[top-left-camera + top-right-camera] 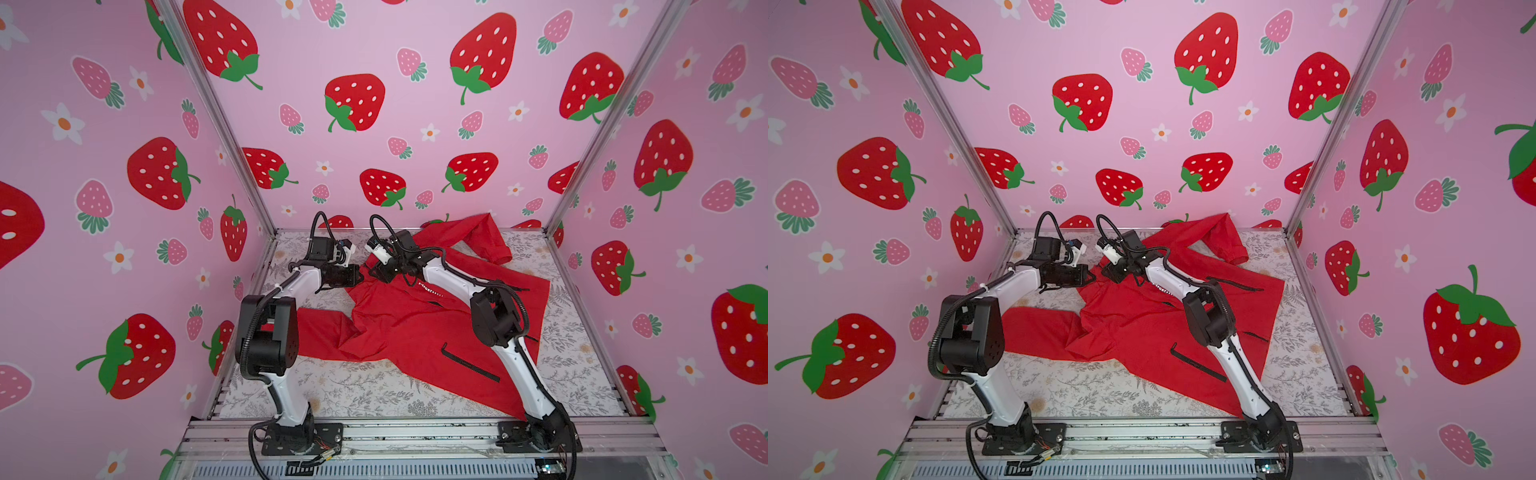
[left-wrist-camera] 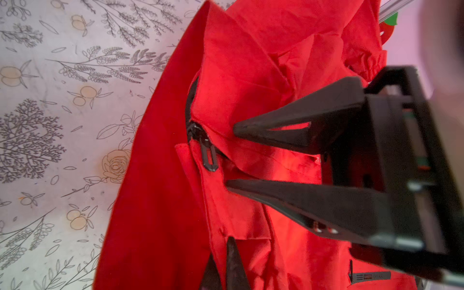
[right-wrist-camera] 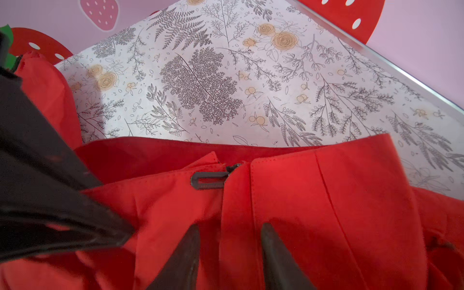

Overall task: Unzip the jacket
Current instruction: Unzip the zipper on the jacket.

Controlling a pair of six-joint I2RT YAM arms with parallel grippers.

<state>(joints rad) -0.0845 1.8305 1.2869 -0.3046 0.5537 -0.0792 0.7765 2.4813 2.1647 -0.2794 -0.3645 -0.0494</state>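
Observation:
The red jacket point(image 1: 415, 328) point(image 1: 1142, 324) lies spread on the floral table, its collar toward the far left. My left gripper point(image 2: 222, 253) point(image 1: 360, 276) is shut on a fold of jacket fabric beside the collar. The black zipper pull point(image 2: 209, 158) point(image 3: 207, 180) rests at the top of the closed front zipper. My right gripper point(image 3: 229, 228) point(image 2: 231, 157) point(image 1: 371, 272) stands open over the front placket just below the pull, one finger on each side of the fabric ridge and not touching the pull. The left gripper's fingers also show dark in the right wrist view.
The floral table cover point(image 1: 374, 395) is ringed by aluminium rails point(image 1: 415, 432) and pink strawberry walls point(image 1: 415, 124). One sleeve point(image 1: 486, 241) reaches the back wall, another point(image 1: 320, 332) lies toward the left arm. A black pocket zipper point(image 1: 469, 365) lies beside the right arm.

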